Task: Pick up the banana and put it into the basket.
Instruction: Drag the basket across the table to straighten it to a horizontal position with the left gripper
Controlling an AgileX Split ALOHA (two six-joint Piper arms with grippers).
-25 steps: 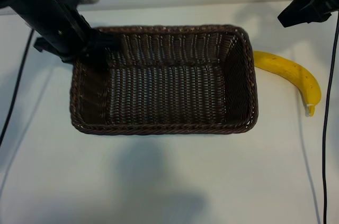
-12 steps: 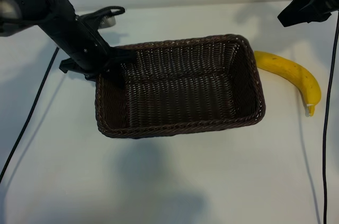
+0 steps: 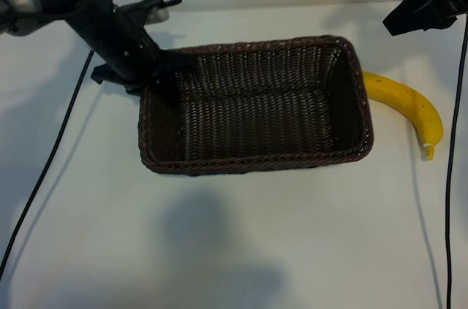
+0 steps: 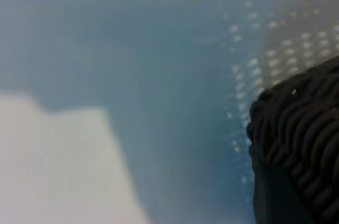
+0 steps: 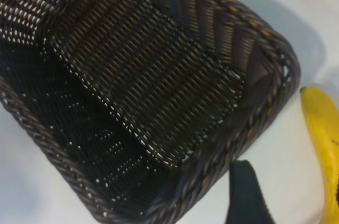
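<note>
Basket [image 3: 256,104] shifted right, left pincer [image 3: 157,75] clamping its rim.

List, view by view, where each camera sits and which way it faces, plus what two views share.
Exterior view: above the table, looking steeply down at the basket and the banana; shows the left gripper at the basket's far left corner and the right gripper raised at upper right.
Left wrist view: on the left wrist, pressed close to the wicker; no part of the arm is clear.
Right wrist view: on the right wrist, looking down into the basket; one dark finger shows.
Shared: exterior and right wrist both show basket and banana.
</note>
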